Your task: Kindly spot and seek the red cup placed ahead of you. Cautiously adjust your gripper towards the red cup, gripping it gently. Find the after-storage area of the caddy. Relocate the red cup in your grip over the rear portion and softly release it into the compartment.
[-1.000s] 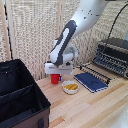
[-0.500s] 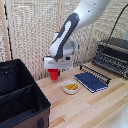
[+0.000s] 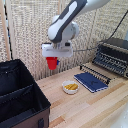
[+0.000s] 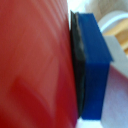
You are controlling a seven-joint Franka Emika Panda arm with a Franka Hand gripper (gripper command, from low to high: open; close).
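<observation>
The white-and-grey arm reaches in from the upper part of the exterior view, bends at a bulky joint and points its wrist straight down. The claw (image 3: 52,62) hangs in the air with its fingers closed against the red cup (image 3: 51,62). In the wrist view a blue-tipped finger (image 4: 95,65) presses flat on the cup's wall.

Near the frame's centre, the gripper (image 3: 52,59) holds the red cup (image 3: 51,62) in the air above the wooden table (image 3: 95,107). The black caddy (image 3: 20,97) fills the lower left; a white bowl (image 3: 70,87) sits mid-frame.
</observation>
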